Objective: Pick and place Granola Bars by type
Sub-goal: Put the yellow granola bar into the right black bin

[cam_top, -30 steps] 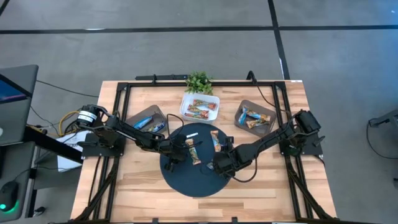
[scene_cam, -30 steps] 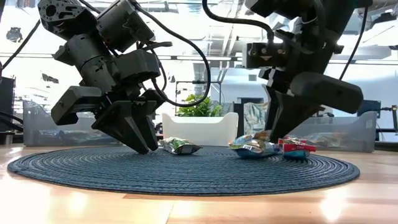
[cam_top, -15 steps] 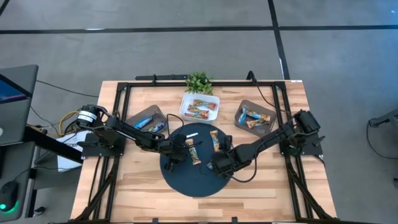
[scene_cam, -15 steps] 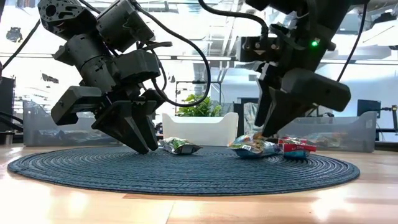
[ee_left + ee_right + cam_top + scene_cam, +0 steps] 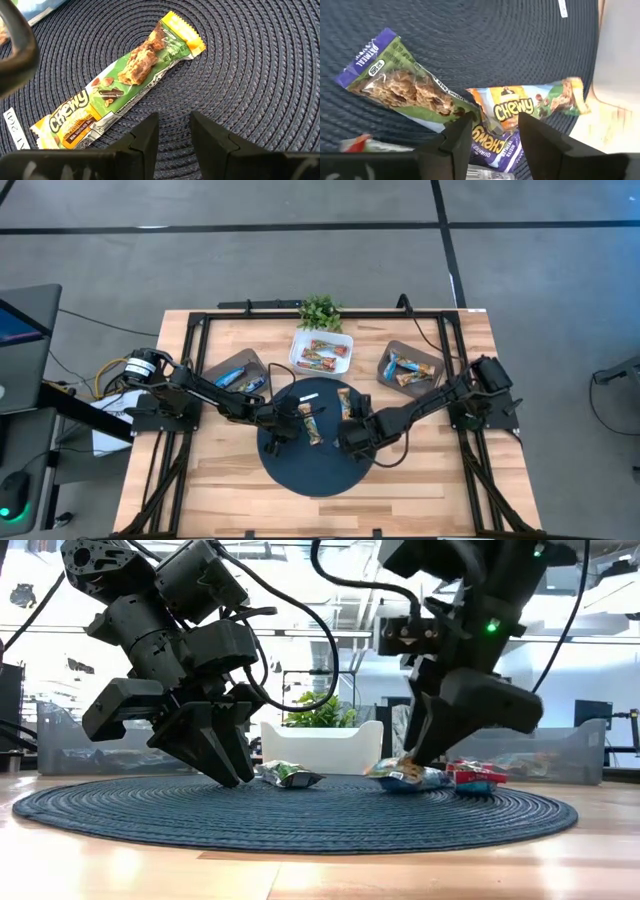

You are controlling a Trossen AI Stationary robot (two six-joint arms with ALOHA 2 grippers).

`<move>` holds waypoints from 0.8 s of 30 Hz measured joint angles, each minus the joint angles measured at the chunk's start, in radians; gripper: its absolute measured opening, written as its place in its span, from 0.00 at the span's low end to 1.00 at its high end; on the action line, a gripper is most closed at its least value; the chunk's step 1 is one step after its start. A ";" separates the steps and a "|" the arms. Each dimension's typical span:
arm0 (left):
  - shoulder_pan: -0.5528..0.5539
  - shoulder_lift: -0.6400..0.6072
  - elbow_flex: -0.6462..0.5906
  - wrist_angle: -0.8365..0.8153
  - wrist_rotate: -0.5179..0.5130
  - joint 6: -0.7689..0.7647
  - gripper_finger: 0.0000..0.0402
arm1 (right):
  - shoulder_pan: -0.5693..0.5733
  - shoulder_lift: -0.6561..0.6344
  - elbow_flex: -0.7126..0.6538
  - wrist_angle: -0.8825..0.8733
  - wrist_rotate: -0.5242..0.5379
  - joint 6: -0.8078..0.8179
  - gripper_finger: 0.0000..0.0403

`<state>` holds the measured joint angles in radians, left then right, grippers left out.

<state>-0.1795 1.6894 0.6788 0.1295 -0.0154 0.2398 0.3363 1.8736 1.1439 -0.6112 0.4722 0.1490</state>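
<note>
Left wrist view: green-yellow bar [image 5: 120, 82] lay flat on the mat [image 5: 250, 60], left end effector [image 5: 172, 131] spread beside it.
Right wrist view: right end effector [image 5: 492, 132] spread over overlapping bars [image 5: 520, 107] on the mat.
Beyond mat: white bin [image 5: 321, 352], plant [image 5: 319, 310].

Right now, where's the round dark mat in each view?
High: the mat lies at the table's centre.
Low: a wide dark band across the foreground.
Left wrist: fills the background.
Right wrist: covers most of the picture.
Landmark: the green Chewy bar beside the left gripper; not clearly matched in right wrist.
</note>
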 joint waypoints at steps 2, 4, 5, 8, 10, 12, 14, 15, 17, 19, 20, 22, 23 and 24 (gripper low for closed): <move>0.000 0.000 0.000 0.000 0.000 0.000 0.27 | -0.010 0.000 -0.001 -0.001 0.000 0.000 0.35; 0.000 0.000 0.000 0.000 0.000 0.000 0.27 | -0.019 0.000 -0.002 0.000 -0.001 0.000 0.32; 0.000 0.000 0.000 0.000 0.000 0.000 0.27 | -0.022 0.000 -0.002 0.002 -0.001 0.000 0.31; 0.000 0.000 0.000 0.000 0.000 0.000 0.27 | -0.030 0.000 -0.002 0.006 -0.001 -0.001 0.27; 0.000 0.000 0.000 0.000 0.000 0.000 0.27 | -0.031 0.000 -0.002 0.006 -0.001 -0.001 0.23; 0.000 0.000 0.000 0.000 0.000 0.000 0.27 | -0.031 0.000 -0.002 0.006 0.000 -0.010 0.19; 0.000 0.000 0.000 0.000 0.000 0.000 0.27 | -0.031 0.000 -0.002 0.006 0.001 -0.022 0.14; 0.000 0.000 0.000 0.000 0.000 0.000 0.27 | -0.028 0.000 -0.002 0.006 0.001 -0.026 0.11; 0.000 0.000 0.000 0.000 0.000 0.000 0.27 | -0.024 0.000 -0.002 0.006 0.002 -0.042 0.05; 0.000 0.000 0.000 0.000 0.000 0.000 0.27 | -0.019 0.000 -0.002 0.006 0.002 -0.057 0.01; 0.000 0.000 0.000 0.000 0.000 0.000 0.27 | -0.016 0.000 -0.002 0.006 0.003 -0.061 0.02; 0.000 0.000 0.000 0.000 0.000 0.000 0.27 | -0.014 0.000 -0.002 0.005 0.008 -0.070 0.02; 0.000 0.000 0.000 0.000 0.000 0.000 0.27 | -0.009 0.000 -0.002 0.004 0.015 -0.072 0.01; 0.000 0.000 0.000 0.000 0.000 0.000 0.27 | -0.006 0.000 -0.002 0.000 0.027 -0.078 0.01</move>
<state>-0.1795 1.6894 0.6788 0.1299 -0.0154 0.2396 0.3304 1.8736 1.1416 -0.6115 0.4992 0.0706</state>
